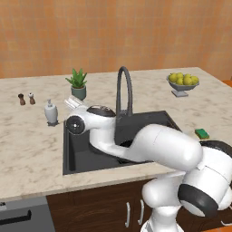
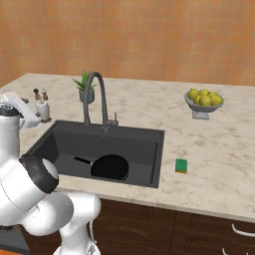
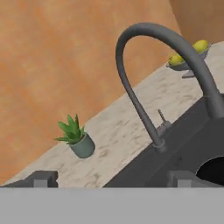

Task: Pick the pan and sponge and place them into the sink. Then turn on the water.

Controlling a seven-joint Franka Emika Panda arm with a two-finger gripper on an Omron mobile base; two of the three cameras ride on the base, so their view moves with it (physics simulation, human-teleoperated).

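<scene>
Black pan (image 2: pixel 110 166) sits in sink (image 2: pixel 144 133) near its front edge, sponge (image 2: pixel 182 166) on worktop (image 2: pixel 214 164) just right of sink, my pincer (image 3: pixel 111 178) spread wide & empty by faucet (image 3: pixel 153 78).

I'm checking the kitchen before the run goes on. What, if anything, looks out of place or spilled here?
Nothing is spilled or damaged. The pan lies flat in the sink, where it belongs. The sponge sits on the counter right of the sink, not yet moved. No water runs from the faucet.

Both base views are looking down from behind over the counter (image 1: pixel 27 149), sharing the sink (image 2: pixel 149 149) and faucet (image 1: pixel 124 90); the hand view is facing the faucet closely.
</scene>
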